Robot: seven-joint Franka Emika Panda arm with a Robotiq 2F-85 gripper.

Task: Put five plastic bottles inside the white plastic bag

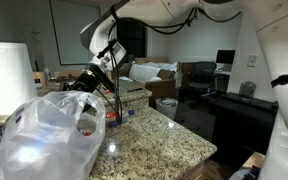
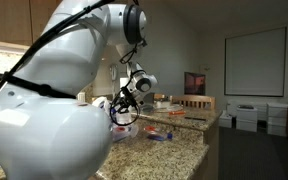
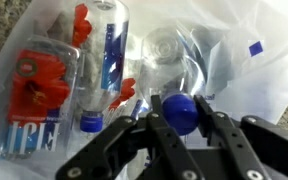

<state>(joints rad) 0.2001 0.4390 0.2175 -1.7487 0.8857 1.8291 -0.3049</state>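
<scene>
My gripper (image 3: 181,112) is opening around the blue cap of a clear plastic bottle (image 3: 170,58), one finger on each side of the cap. The bottle's body points away from me into the open mouth of the white plastic bag (image 3: 256,72). Two more bottles lie inside the bag: one with a red, blue and white label (image 3: 36,95), and one with a blue label and blue cap (image 3: 108,55). In both exterior views the gripper (image 1: 90,80) (image 2: 125,100) hangs over the crinkly bag (image 1: 44,135) (image 2: 124,118) on the counter.
A white paper towel roll (image 1: 8,70) stands behind the bag. The granite counter (image 1: 169,145) (image 2: 184,145) carries small red and blue items (image 2: 158,133). Its edge drops off towards the desks and chairs beyond.
</scene>
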